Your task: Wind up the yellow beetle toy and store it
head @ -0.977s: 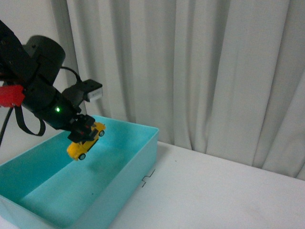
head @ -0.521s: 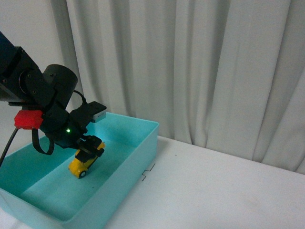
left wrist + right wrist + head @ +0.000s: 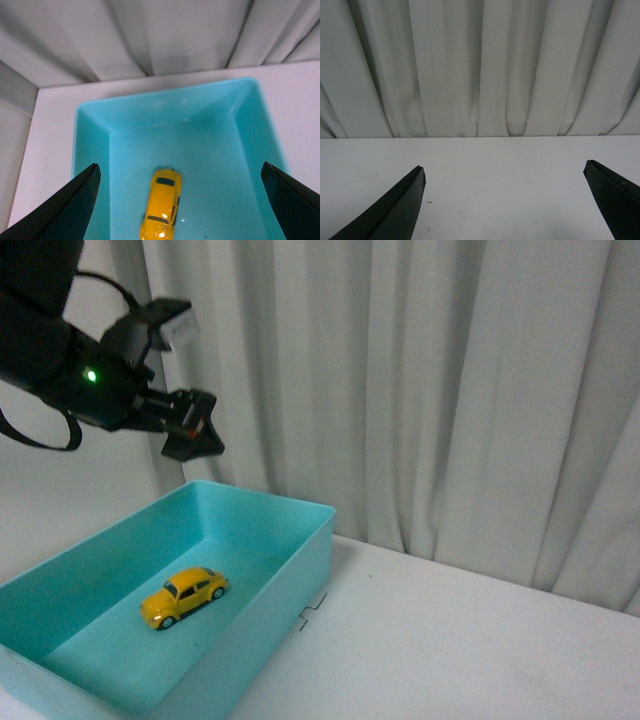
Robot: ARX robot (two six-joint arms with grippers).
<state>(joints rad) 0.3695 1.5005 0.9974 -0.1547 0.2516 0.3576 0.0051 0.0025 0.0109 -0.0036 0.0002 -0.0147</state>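
Left pincer (image 3: 193,437) hangs high above the bin (image 3: 300,540), jaws spread, nothing between them; judged parked clear so the load lies free. Yellow beetle toy (image 3: 183,596) sits on its wheels on the bin floor, near the middle, touching no wall. Storing looks done. The bin stands on the white bench (image 3: 450,640). Right pincer (image 3: 504,172) is spread wide too, empty, over the bench facing the curtain (image 3: 480,65), with the bin out of its view. Count: one toy, one bin, two pincers.

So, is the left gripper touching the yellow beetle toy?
Apart. Front view shows the left gripper in air above the teal bin, the yellow beetle toy on its floor.
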